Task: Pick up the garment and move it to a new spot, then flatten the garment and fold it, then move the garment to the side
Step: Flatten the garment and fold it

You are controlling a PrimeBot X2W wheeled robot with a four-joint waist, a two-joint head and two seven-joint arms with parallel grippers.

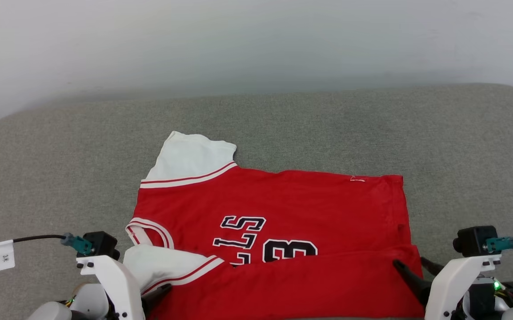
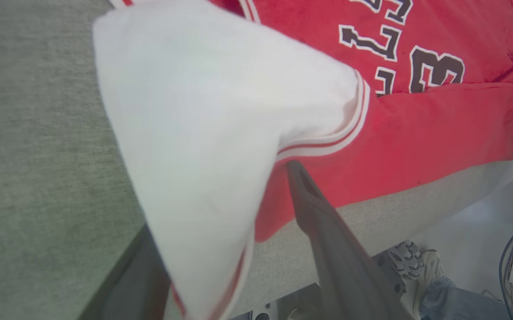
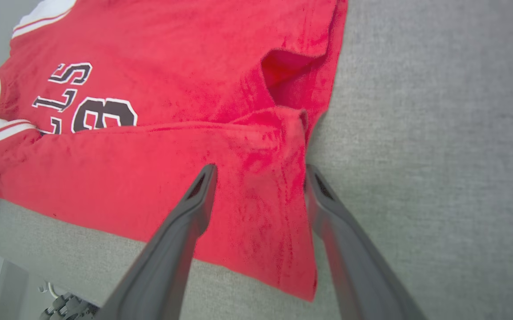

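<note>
The left end effector point(image 2: 218, 195) and the right end effector point(image 3: 261, 171), fingers spread and clamping nothing, flanked the near edge of the red jersey point(image 1: 283, 200), folded over its lettering point(image 1: 243, 231), likely for a lengthwise fold; the jersey lay on the grey desk point(image 1: 61, 169), far sleeve point(image 1: 190, 155) flat.

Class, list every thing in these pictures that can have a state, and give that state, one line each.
Jersey T-shirt: lying chest-up on the grey cushion, near edge folded over the lettering.
Far white sleeve: spread flat.
Left tool: open, fabric lying across it.
Near white sleeve: folded inward, draped over the left tool.
Right tool: open, straddling the folded red hem.
Green wrist light: lit.
</note>
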